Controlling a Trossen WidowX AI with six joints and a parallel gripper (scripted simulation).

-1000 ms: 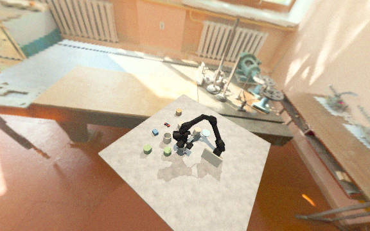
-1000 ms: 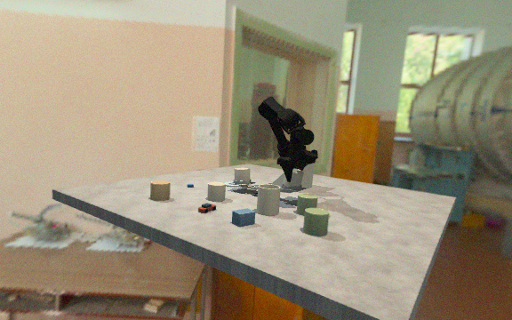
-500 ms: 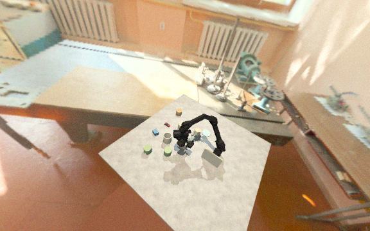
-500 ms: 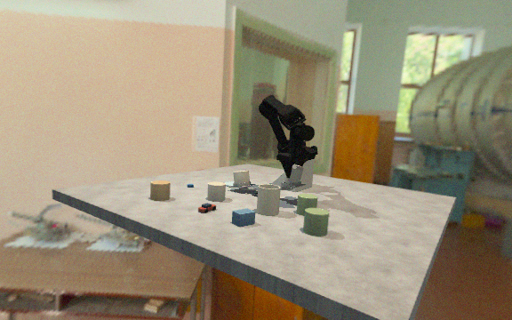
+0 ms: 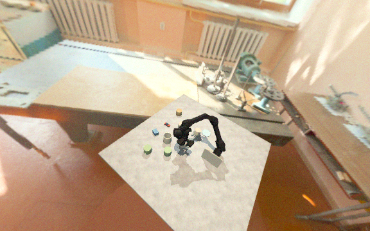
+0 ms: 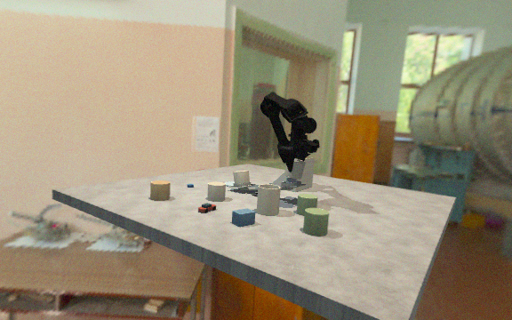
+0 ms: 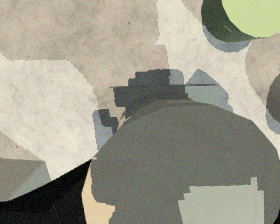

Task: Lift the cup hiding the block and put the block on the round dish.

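My gripper (image 5: 185, 142) is shut on a cup (image 7: 191, 145), which fills the lower middle of the wrist view, grey in shade with a pale patch. The cup appears held above the table; the arm mostly hides it in the top and exterior views. The other pale beige cup (image 5: 197, 131) (image 6: 241, 178) stands at the balance, which is small, dark and partly lost in shadow. The round pale blue dish (image 5: 207, 132) lies beside that cup. Nothing shows above the dish. I cannot make out the hidden block or whether it lies uncovered.
Two green cylinders (image 5: 147, 149) (image 6: 316, 222), a hollow grey cup (image 5: 167, 138) (image 6: 268, 200), a blue block (image 5: 155, 131) (image 6: 244, 218), a toy car (image 5: 167, 124) (image 6: 206, 207), a beige cylinder (image 6: 216, 191), an orange-brown cylinder (image 5: 178, 112) (image 6: 160, 190) and a small blue piece (image 6: 190, 186). A grey slab (image 5: 212, 158) stands by the arm's base.
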